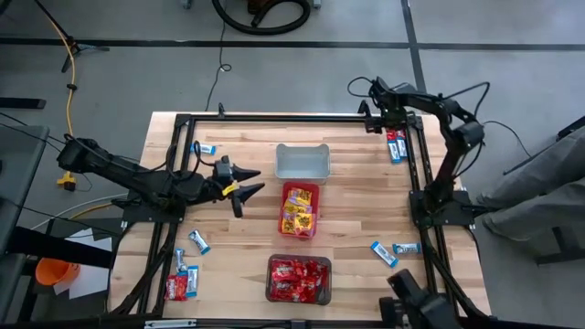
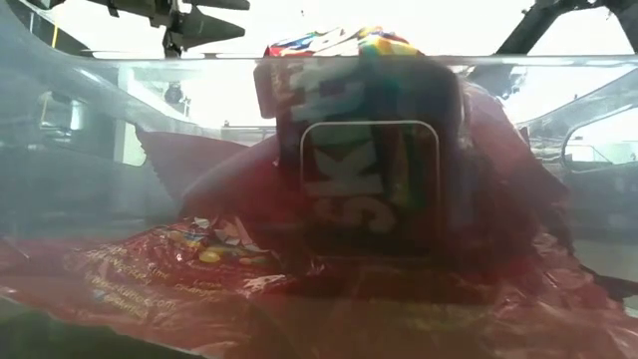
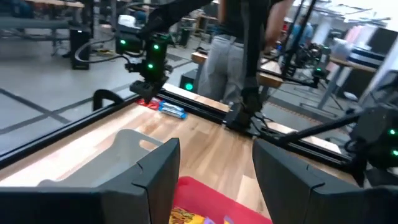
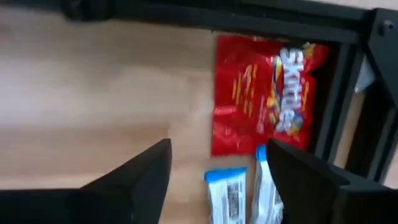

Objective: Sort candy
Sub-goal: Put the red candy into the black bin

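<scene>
Candy packets lie loose on the wooden table. A red one and two blue-and-white ones (image 1: pixel 395 146) lie flat at the far right corner. My right gripper (image 1: pixel 393 128) points down over them, open. In the right wrist view the red packet (image 4: pixel 264 102) and the blue-and-white packets (image 4: pixel 227 193) lie flat beyond the spread fingers (image 4: pixel 219 149). My left gripper (image 1: pixel 242 187) hovers open and level left of the bins, nothing between its fingers (image 3: pixel 217 162). More loose candy lies at the far left (image 1: pixel 203 148), near left (image 1: pixel 183 283) and near right (image 1: pixel 393 250).
Three bins stand in a row down the table's middle: a grey one (image 1: pixel 302 160), a pink one (image 1: pixel 299 208) holding yellow packets, and a dark one (image 1: pixel 299 279) holding red packets (image 2: pixel 199 259). A black frame rail (image 1: pixel 274 117) rims the table. A person stands beyond the right edge.
</scene>
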